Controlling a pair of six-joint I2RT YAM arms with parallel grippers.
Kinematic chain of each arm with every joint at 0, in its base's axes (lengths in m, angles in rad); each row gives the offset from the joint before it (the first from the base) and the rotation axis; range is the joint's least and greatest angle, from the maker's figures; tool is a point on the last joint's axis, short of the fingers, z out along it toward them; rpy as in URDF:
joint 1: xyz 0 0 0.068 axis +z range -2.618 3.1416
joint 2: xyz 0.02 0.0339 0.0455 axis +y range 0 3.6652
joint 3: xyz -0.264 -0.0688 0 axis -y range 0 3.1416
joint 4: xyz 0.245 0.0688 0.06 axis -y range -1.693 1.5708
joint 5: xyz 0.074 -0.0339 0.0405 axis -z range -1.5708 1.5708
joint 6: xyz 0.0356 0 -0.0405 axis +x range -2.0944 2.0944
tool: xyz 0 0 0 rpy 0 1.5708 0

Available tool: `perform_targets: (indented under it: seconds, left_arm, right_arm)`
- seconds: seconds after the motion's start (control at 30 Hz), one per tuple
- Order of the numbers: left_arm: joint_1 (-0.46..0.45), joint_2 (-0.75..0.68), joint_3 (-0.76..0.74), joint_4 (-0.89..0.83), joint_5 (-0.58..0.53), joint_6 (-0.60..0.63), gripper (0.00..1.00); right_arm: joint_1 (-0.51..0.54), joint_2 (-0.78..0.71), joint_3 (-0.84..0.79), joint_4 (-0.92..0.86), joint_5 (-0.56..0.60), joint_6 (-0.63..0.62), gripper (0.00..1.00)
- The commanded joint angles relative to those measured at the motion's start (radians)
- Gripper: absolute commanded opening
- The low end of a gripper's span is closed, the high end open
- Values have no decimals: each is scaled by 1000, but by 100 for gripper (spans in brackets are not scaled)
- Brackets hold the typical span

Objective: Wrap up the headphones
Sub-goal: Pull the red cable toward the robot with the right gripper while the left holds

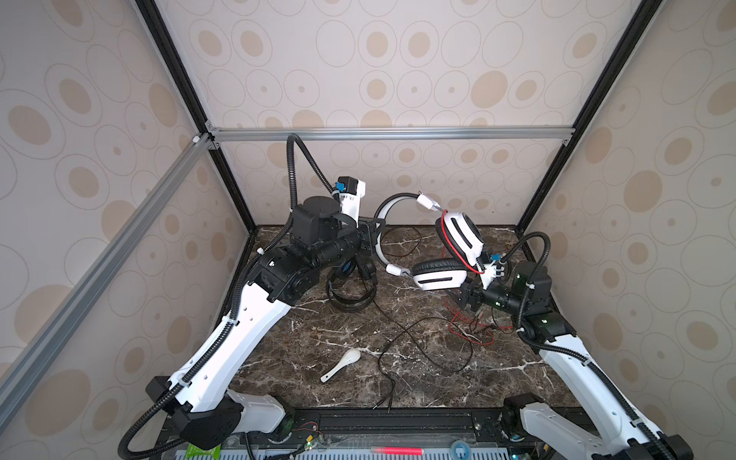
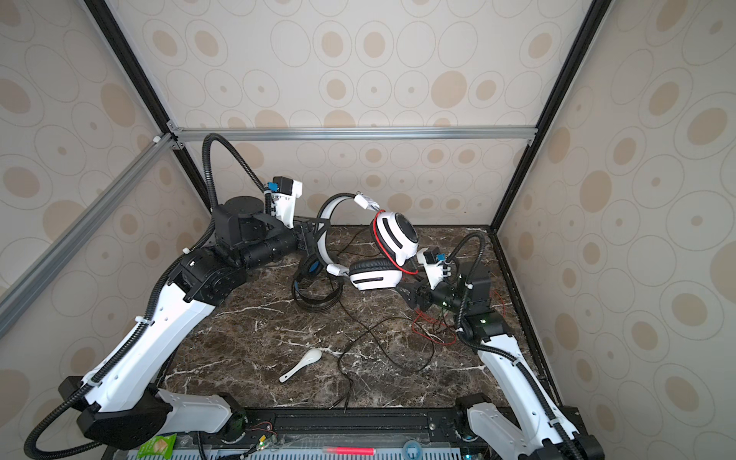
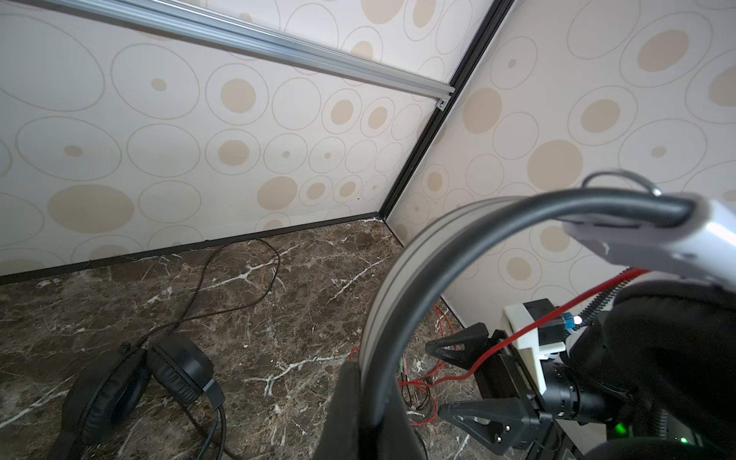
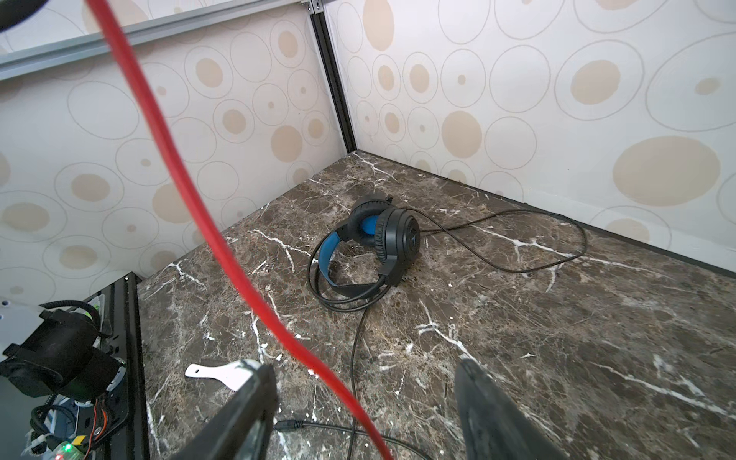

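Observation:
The white-and-black headphones (image 1: 438, 275) hang above the back of the marble table (image 1: 318, 342). My left gripper (image 1: 374, 235) is shut on their white headband (image 3: 378, 314). Their red cable (image 4: 217, 247) drops from the ear cups to a loose heap (image 1: 470, 330) on the table. It runs between the wide-apart jaws of my right gripper (image 4: 364, 382), which is open below the lower ear cup (image 2: 376, 276). The black headphones (image 1: 352, 294) with blue inner headband (image 4: 328, 255) lie on the table, and their thin black cable (image 1: 422, 346) loops toward the front edge.
A white ceramic spoon (image 1: 342, 364) lies near the table's front middle. Patterned walls and the frame close in the back and both sides. A pink marker (image 1: 398, 451) and a green packet (image 1: 203, 452) sit on the rail in front.

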Motion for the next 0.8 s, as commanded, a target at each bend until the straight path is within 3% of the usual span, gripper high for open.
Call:
perform_targets:
  seconds: [0.0, 0.4, 0.67, 0.77]
  left_arm:
    - [-6, -5, 83, 43, 20, -73, 0]
    - [-4, -8, 67, 115, -15, -137, 0]
    - [-4, -5, 69, 131, -20, -136, 0]
    - [0, -3, 79, 138, -18, -142, 0]
  right_arm:
    - [-2, 21, -12, 98, -26, 22, 71]
    - [0, 77, -15, 161, -17, 44, 62]
    - [12, 103, -19, 149, -36, 33, 30]
    - [15, 91, -31, 118, -21, 15, 22]
